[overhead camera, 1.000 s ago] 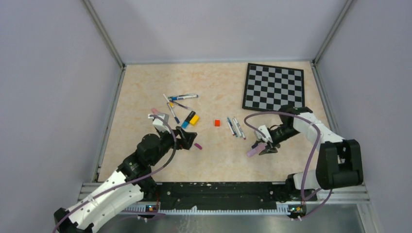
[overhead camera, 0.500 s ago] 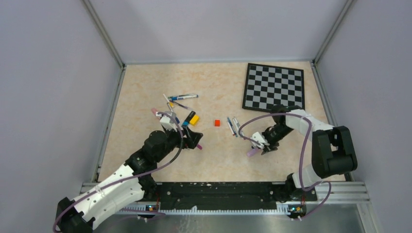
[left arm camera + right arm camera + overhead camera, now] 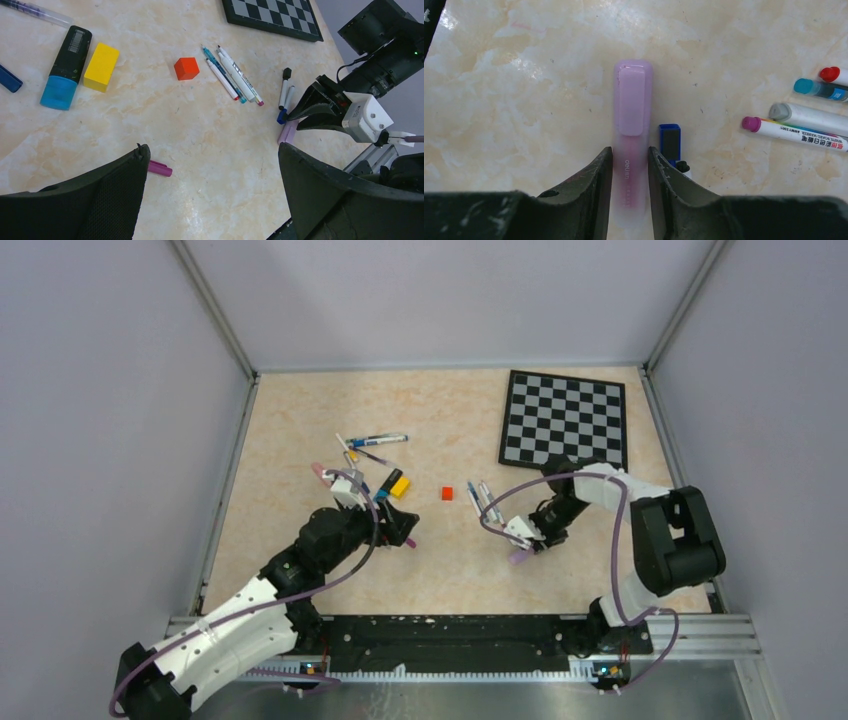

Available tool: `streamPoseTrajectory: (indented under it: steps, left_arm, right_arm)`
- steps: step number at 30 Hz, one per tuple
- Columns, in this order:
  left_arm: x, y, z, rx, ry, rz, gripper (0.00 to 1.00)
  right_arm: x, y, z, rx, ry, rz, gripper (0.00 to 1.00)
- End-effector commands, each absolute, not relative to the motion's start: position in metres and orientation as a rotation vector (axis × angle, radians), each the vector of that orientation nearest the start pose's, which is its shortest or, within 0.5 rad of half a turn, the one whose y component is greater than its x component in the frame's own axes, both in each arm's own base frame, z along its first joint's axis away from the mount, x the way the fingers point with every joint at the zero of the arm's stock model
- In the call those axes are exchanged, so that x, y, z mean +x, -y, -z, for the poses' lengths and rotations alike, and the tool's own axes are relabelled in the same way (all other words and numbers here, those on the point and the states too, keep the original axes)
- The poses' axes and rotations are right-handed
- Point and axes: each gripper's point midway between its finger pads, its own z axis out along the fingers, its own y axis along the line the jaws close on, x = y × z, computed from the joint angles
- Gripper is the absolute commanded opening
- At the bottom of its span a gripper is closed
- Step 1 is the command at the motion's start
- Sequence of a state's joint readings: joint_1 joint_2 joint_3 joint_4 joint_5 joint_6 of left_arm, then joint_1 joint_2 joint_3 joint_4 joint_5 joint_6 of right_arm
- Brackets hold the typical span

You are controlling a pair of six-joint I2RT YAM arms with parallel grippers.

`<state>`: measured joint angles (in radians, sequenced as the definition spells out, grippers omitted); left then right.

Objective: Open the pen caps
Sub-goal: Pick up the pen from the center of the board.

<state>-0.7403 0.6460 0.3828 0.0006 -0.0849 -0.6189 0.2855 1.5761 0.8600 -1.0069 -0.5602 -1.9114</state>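
A pale pink highlighter (image 3: 632, 105) with its cap on lies on the table, cap end pointing away from my right gripper (image 3: 630, 150). The fingers press both sides of its barrel, so the gripper is shut on it. From above, that gripper (image 3: 527, 542) and the highlighter (image 3: 519, 554) sit right of centre. My left gripper (image 3: 212, 150) hangs wide open over bare table with nothing between its fingers. A loose purple pen cap (image 3: 160, 168) lies by its left finger. Four capped pens (image 3: 232, 80) lie beyond it. More pens (image 3: 365, 455) are scattered at the left.
A red cube (image 3: 186, 68), a yellow block (image 3: 101, 60) and a black-and-blue highlighter (image 3: 67, 67) lie mid-table. A blue cap (image 3: 670, 138) lies right beside the pink highlighter. A checkerboard (image 3: 565, 418) lies at the back right. Grey walls enclose the table.
My right gripper has moved down toward the table and its fingers have closed in on the pink highlighter. My left arm reached slightly farther forward, then stayed still and open.
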Motion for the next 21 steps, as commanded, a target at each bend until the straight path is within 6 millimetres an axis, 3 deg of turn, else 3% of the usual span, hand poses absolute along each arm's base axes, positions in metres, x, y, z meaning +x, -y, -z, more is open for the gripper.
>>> streamPoseTrajectory:
  steps: [1,17,21]
  left_arm:
    - [0.213,0.213,-0.183,0.058,-1.876,0.917,0.99]
    - [0.195,0.244,-0.188,-0.025,-1.819,1.265,0.99]
    - [0.196,0.245,-0.191,-0.061,-1.825,1.285,0.99]
  right_arm:
    - [0.202,-0.122,-0.016,-2.461,-1.307,-0.646,0.29]
    - [0.176,-0.114,0.001,-2.525,-1.403,-0.585,0.32]
    - [0.172,-0.117,0.000,-2.519,-1.405,-0.593,0.26]
